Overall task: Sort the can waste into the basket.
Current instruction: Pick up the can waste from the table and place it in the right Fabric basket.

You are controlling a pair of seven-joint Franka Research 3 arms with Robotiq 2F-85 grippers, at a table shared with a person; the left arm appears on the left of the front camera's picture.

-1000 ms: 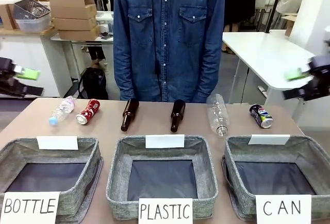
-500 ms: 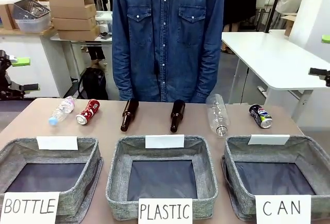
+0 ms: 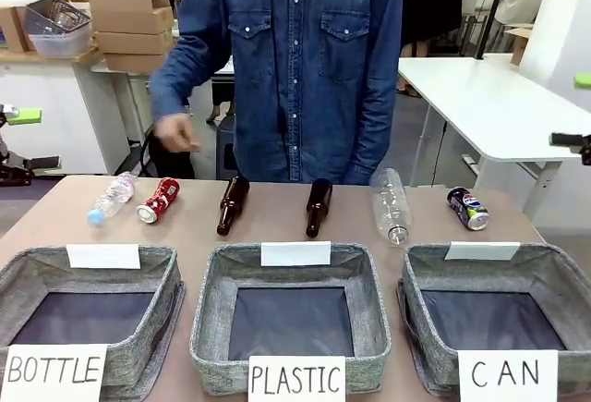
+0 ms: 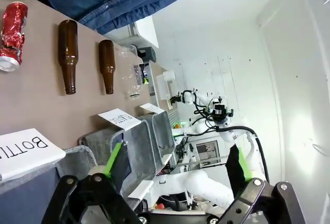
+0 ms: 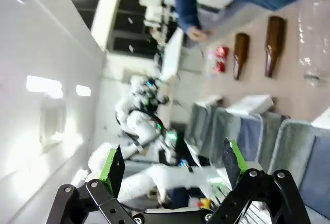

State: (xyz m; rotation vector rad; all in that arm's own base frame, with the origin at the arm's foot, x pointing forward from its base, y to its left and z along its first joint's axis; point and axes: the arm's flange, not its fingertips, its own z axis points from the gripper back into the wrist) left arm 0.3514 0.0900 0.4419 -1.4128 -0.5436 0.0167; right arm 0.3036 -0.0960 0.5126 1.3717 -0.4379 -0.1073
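Person's hand point(image 3: 175, 132) has come up at the far left while both arms have drawn back to the sides.

A second ago the person stood with no hand in sight. Now one sleeve swings out and the hand hangs above the far left of the worktop point(image 3: 277, 222), beyond the red can point(image 3: 158, 201) and not touching it. The left jaws and right jaws, which reached in from either edge before, now sit right at the picture's borders, both released and grasping nothing, green pads well apart. The cans have not moved. The red can lies far left between a small clear bottle point(image 3: 112, 196) and a brown bottle point(image 3: 233, 204). The dark can point(image 3: 468, 208) lies far right, just beyond the far rim of the CAN basket point(image 3: 554, 263) at the near right.
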